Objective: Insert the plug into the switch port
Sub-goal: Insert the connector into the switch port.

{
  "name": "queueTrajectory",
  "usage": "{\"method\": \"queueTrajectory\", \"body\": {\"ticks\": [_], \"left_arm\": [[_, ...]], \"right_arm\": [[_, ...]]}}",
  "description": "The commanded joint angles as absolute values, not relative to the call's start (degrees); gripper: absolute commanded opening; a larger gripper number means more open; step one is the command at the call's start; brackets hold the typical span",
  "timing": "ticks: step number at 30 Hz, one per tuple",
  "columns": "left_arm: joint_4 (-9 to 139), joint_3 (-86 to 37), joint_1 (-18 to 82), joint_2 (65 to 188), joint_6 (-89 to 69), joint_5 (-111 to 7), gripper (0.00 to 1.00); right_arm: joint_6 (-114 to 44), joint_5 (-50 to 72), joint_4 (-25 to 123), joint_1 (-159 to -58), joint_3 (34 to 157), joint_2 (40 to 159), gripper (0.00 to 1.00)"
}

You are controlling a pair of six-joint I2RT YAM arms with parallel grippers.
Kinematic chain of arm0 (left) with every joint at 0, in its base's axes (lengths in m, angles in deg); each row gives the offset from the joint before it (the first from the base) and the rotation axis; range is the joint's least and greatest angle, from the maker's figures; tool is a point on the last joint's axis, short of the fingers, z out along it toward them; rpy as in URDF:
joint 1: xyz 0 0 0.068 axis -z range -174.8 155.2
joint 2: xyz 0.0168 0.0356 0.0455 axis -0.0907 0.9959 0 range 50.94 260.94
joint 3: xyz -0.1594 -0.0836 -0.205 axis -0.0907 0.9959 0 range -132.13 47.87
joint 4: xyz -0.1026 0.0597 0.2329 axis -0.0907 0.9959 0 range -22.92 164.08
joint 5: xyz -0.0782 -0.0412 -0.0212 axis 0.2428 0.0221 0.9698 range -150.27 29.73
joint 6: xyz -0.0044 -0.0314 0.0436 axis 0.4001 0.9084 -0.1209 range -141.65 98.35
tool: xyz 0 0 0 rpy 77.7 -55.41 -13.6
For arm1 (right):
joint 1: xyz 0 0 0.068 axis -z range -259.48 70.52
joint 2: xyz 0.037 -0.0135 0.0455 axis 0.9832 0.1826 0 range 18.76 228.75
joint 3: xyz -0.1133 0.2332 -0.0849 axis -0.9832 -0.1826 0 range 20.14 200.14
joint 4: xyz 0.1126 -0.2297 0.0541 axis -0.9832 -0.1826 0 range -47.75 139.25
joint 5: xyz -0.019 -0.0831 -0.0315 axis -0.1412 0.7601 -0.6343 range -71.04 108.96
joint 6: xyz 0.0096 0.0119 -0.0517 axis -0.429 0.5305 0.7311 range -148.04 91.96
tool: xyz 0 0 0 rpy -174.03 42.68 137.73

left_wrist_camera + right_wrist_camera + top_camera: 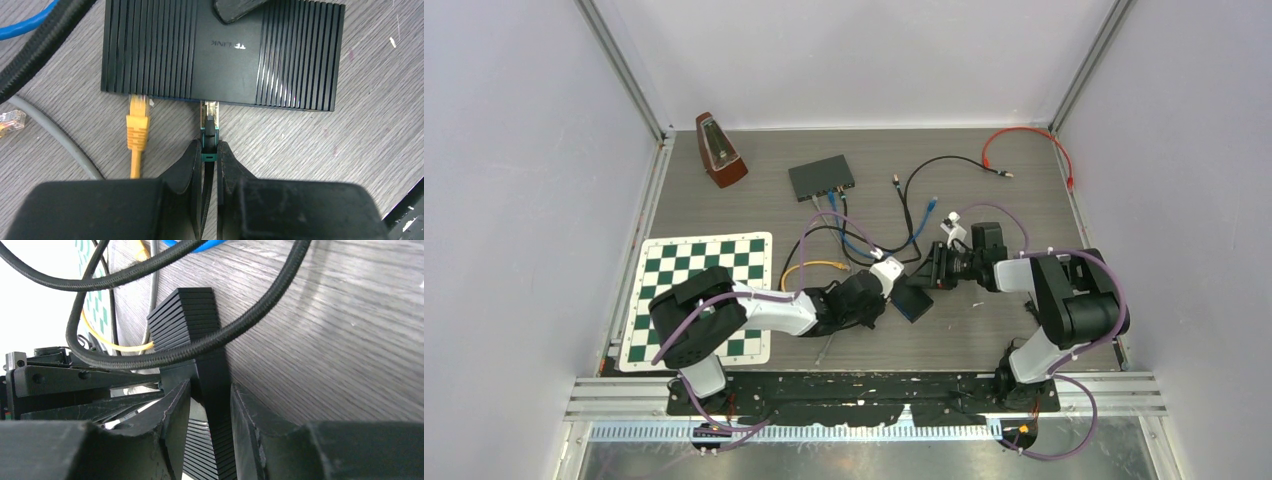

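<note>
A: Over to the left claw [209, 150], pinched almost shut on the teal boot of the plug [210, 125]. Holds it nose-first toward twelve o'clock, clear tip right at the port face of the switch [225, 50]. Looks lined up; cannot tell how deep, if in at all.

B: At nine o'clock of it, a yellow plug [137, 122] already at a neighbouring port. Now the right claw [210, 390]: part-open, straddling the twelve-o'clock edge of the switch, close on both sides. Cannot tell whether gripping or merely bracketing.

A: Danger right there. Push without a firm brace and risk shoving the switch away toward twelve o'clock across the counter [375, 150], with no click at the end.

B: Tilt the tip at all and risk jamming on the port lip, or dragging the boot back through the grip.

A: Mind the braided black cable [200, 347] beside the switch, too. Could snag on the corner and twist the box mid-push.

B: Worth a slow, straight drive, then.
</note>
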State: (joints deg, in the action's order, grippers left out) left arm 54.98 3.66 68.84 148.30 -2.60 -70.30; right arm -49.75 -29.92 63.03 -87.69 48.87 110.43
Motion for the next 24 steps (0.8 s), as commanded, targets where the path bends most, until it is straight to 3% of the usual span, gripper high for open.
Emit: {"method": "queueTrajectory", "body": {"ticks": [1, 12, 18, 24], "left_arm": [[44.52, 5.61, 68.49, 149.13, -4.35, -70.74, 0.00], [40.62, 6.29, 66.82, 149.48, -2.26, -73.80, 0.00], [40.01, 5.80, 65.76, 149.96, 0.68, -73.71, 0.00], [37.39, 4.76, 65.64, 151.30, -2.14, -72.02, 0.00]], "right_arm": [[-51.96, -36.28, 62.97, -90.91, 49.53, 114.04, 0.39], [-52.63, -33.72, 61.71, -93.96, 45.68, 112.23, 0.38], [-61.70, -32.46, 75.42, -95.73, 38.86, 111.16, 0.38], [-64.50, -31.76, 80.22, -97.51, 37.11, 113.43, 0.38]]}}
